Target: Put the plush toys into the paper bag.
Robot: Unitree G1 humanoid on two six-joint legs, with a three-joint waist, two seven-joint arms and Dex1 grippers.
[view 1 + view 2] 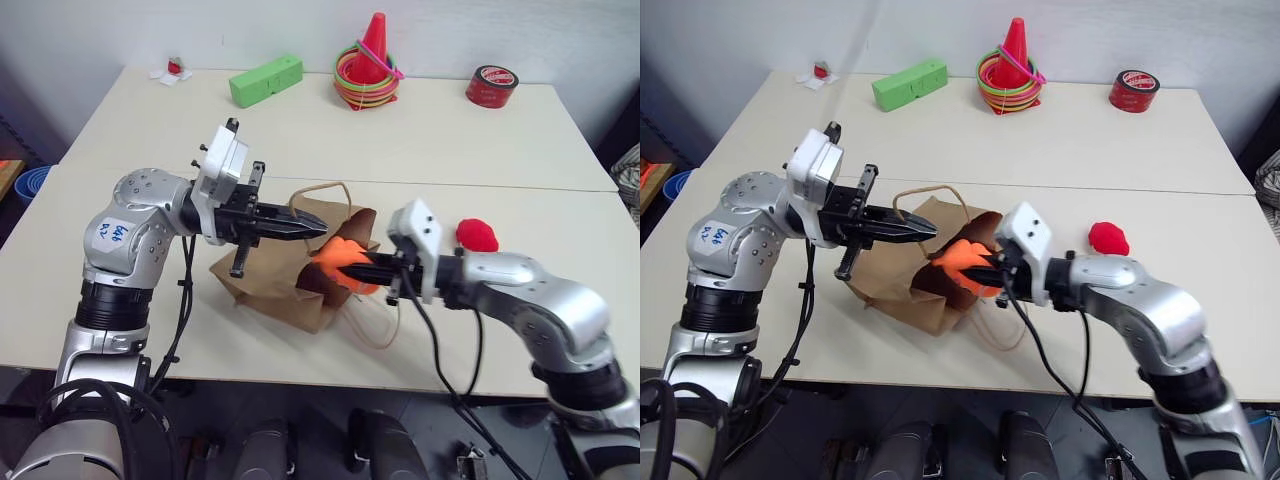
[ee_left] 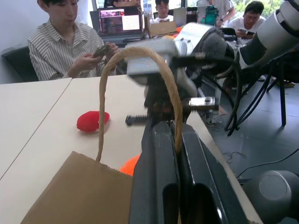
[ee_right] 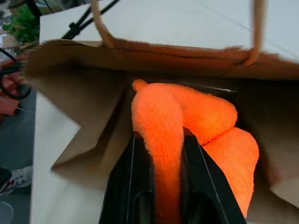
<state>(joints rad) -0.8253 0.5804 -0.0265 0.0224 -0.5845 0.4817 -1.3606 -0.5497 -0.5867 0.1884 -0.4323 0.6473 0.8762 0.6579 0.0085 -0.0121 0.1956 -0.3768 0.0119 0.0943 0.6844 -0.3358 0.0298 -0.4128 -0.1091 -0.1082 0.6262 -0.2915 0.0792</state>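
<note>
A: Two plush toys on record. The orange plush toy (image 3: pixel 187 126) sits clamped between the black fingers of the right gripper (image 1: pixel 352 272), jaws pressed narrow into the fuzz. It hangs at the open mouth of the paper bag (image 1: pixel 270 285), partly inside the opening.

B: And the red plush toy (image 1: pixel 477 235)?

A: It lies on the white table (image 1: pixel 450 150), to the robot's right of the bag, well apart from both grippers and untouched.

B: Left side?

A: The left gripper (image 1: pixel 315 228) points level toward the robot's right, jaws fully closed on one tan cord handle (image 2: pixel 140 70) of the bag. The cord loops up over the closed fingers, and the upper edge of the bag is lifted there. The bag itself lies on its side on the table, mouth facing the right arm.

B: Other items?

A: At the far edge of the table: a green block (image 1: pixel 266 80), a red cone (image 1: pixel 375 45) standing inside stacked coloured rings (image 1: pixel 362 88), a red tape roll (image 1: pixel 491 86), and a small red-and-white trinket (image 1: pixel 174 68). The left wrist view shows a person in a striped shirt (image 2: pixel 60 46) seated beyond the table.
</note>
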